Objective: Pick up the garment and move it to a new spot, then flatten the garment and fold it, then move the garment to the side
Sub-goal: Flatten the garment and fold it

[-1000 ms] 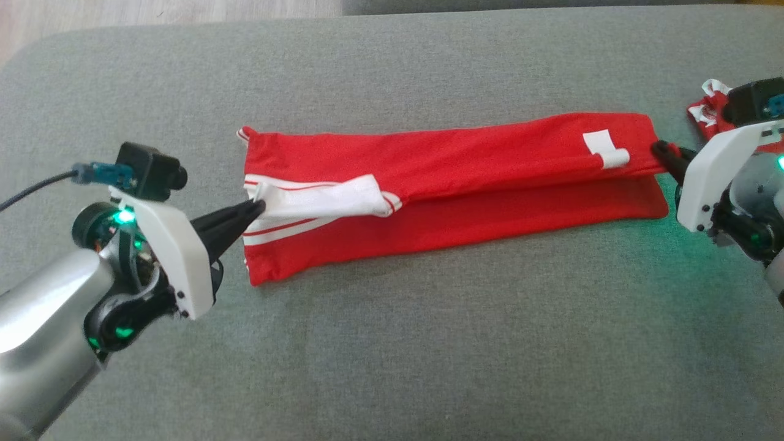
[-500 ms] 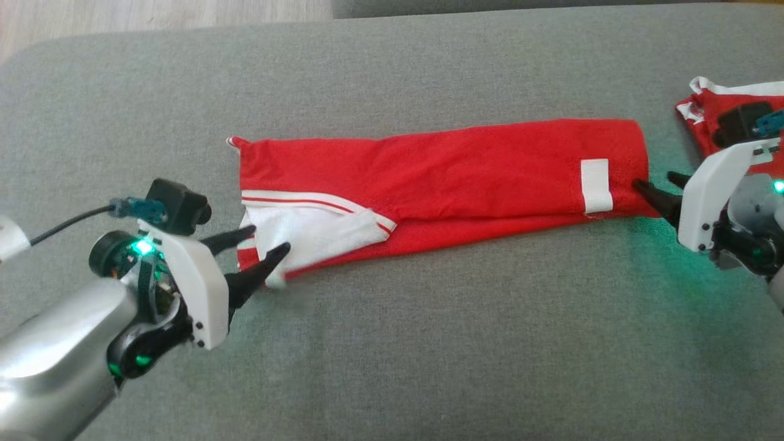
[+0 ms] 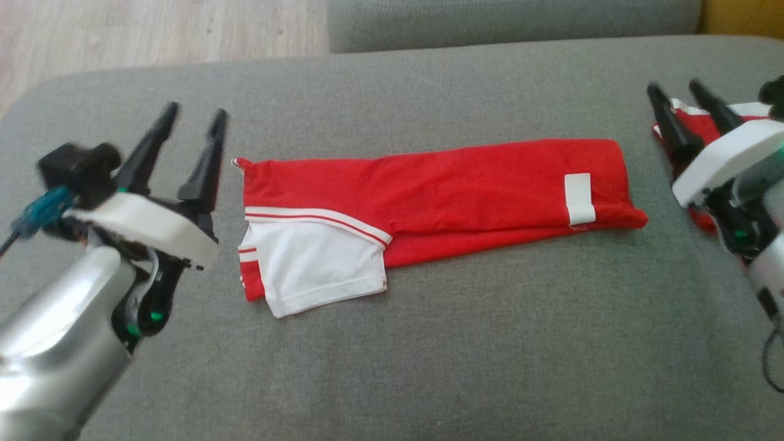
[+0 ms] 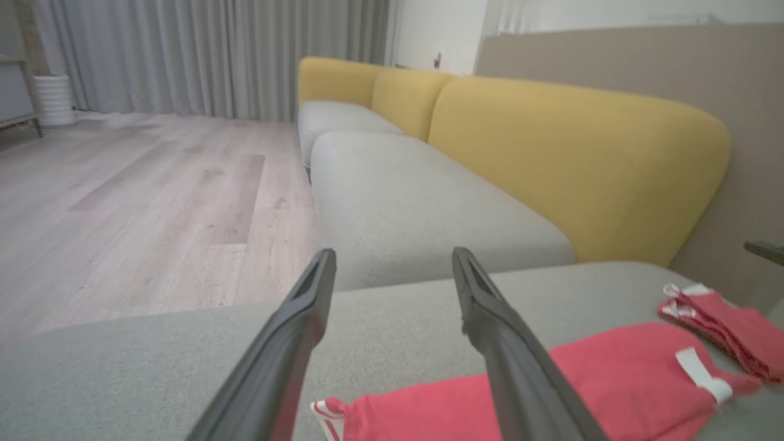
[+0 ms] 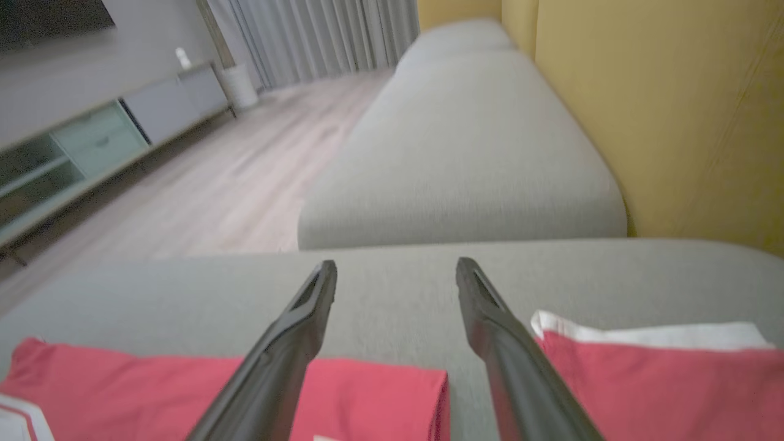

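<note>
— What has moved over the last second?
— Both grippers have let go. The left gripper (image 3: 196, 110) had pinched the white sleeve (image 3: 315, 266) and the right gripper (image 3: 674, 87) held the opposite end. Now both have lifted clear, and the sleeve has dropped flat.
— Are the fingers apart?
— Spread wide on both, with nothing between them.
— Where is the garment (image 3: 441, 184)?
— Across the middle of the grey cushion (image 3: 429, 343), folded into a long red strip running left to right. The sleeve lies at its left end, toward the cushion's near edge, and a white tag (image 3: 579, 197) sits near its right end.
— And the grippers?
— The left one hangs over the cushion's left part, just beside the strip's end but not touching it. The right one is over the cushion's right end, above a second red garment (image 5: 661, 380) with white trim, which lies apart from the strip.
— Anything past the cushion?
— A wood floor (image 3: 153, 30) beyond its far left corner, and a yellow backrest (image 4: 576, 159) behind it.
</note>
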Motion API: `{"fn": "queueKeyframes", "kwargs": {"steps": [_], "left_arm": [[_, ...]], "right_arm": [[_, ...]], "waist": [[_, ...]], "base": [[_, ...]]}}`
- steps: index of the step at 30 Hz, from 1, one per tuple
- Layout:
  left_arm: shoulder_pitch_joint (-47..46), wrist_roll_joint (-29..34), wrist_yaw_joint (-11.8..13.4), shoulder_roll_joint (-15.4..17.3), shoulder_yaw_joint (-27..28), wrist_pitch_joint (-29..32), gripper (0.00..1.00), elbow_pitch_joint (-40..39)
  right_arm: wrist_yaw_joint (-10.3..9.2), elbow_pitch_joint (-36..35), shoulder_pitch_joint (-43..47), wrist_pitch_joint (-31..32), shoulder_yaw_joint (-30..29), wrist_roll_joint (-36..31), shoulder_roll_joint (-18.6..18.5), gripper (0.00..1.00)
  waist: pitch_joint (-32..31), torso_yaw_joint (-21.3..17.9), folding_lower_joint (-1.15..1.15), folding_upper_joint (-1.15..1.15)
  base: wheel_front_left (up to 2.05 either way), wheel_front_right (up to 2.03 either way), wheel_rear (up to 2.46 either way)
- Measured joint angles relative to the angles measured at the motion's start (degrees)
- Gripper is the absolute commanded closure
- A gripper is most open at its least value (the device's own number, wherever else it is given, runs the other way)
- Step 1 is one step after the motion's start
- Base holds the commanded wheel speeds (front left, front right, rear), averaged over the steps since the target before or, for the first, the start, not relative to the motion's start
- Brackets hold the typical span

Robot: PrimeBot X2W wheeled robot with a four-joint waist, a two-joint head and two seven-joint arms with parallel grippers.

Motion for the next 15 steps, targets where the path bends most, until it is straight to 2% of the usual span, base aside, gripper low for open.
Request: {"fn": "queueKeyframes", "kwargs": {"steps": [3, 5, 8, 10, 11, 15], "left_arm": [[3.36, -0.13, 1.78, -1.00, 2.37, -3.47, 0.00, -0.02], [5.93, 0.40, 3.28, -1.99, 4.26, -4.38, 0.00, -0.26], [9.76, 2.90, 5.10, -4.09, 9.09, -4.71, 0.00, -1.34], [12.71, 5.99, 6.38, -6.87, 14.78, -4.88, 0.00, -2.60], [12.71, 5.99, 6.38, -6.87, 14.78, -4.88, 0.00, -2.60], [20.97, 13.38, 6.49, -12.37, 19.92, -5.11, 0.00, -3.66]], "right_arm": [[0.00, -0.26, 0.17, -7.33, -2.07, -3.03, 2.80, 0.00], [0.00, -0.58, 0.68, -9.81, -3.87, -5.37, 5.13, 0.00], [0.00, -1.45, 2.91, -11.15, -8.73, -9.67, 8.75, 0.00], [0.00, -3.28, 5.71, -11.21, -15.16, -12.66, 11.77, 0.00], [0.00, -3.28, 5.71, -11.21, -15.16, -12.66, 11.77, 0.00], [0.00, -10.01, 14.28, -11.28, -25.81, -22.05, 19.37, 0.00]], "waist": [[-1.15, -0.22, 0.00, 0.00], [-1.84, -0.37, 0.00, 0.00], [-2.72, -0.53, 0.00, 0.00], [-3.25, -0.53, 0.00, 0.00], [-3.25, -0.53, 0.00, 0.00], [-4.10, -0.64, -0.01, 0.00]], "base": [[0.00, 0.00, 0.00], [0.00, 0.00, 0.00], [0.00, 0.00, 0.00], [0.00, 0.00, 0.00], [0.00, 0.00, 0.00], [0.00, 0.00, 0.00]]}}
